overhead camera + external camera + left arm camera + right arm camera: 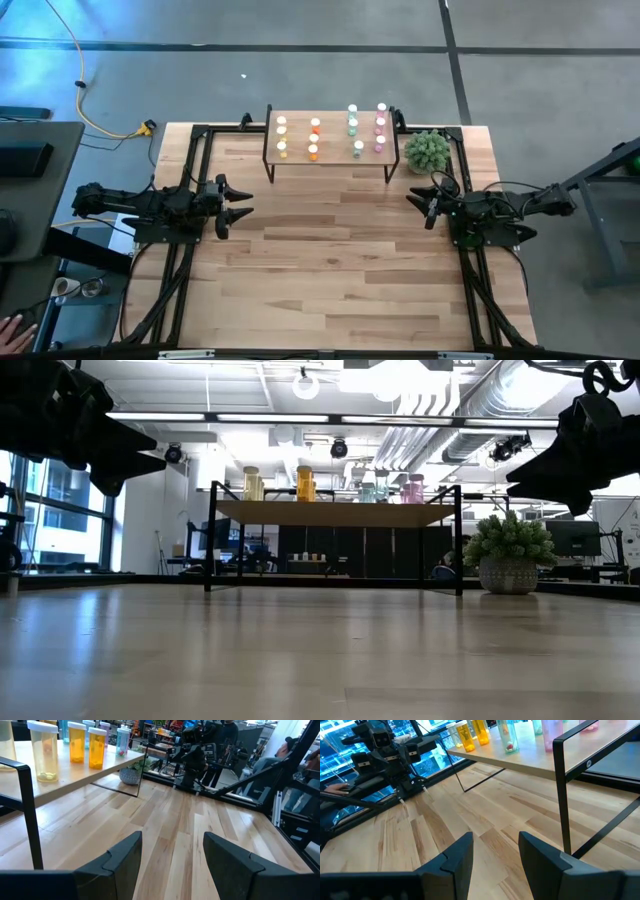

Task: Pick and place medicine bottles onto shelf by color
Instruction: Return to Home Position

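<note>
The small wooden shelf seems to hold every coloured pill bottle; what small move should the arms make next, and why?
Probably just settle each arm at its own side and stop. The translucent white-capped medicine bottles stand grouped by colour on the light-wood shelf, none lies on the wooden tabletop, and the left gripper and right gripper are open and empty.

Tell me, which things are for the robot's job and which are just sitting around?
For the job: medicine bottles, standing on the shelf; left gripper and right gripper, both open and empty.
Just sitting around: green plant beside the shelf; yellow cable on the floor.
</note>
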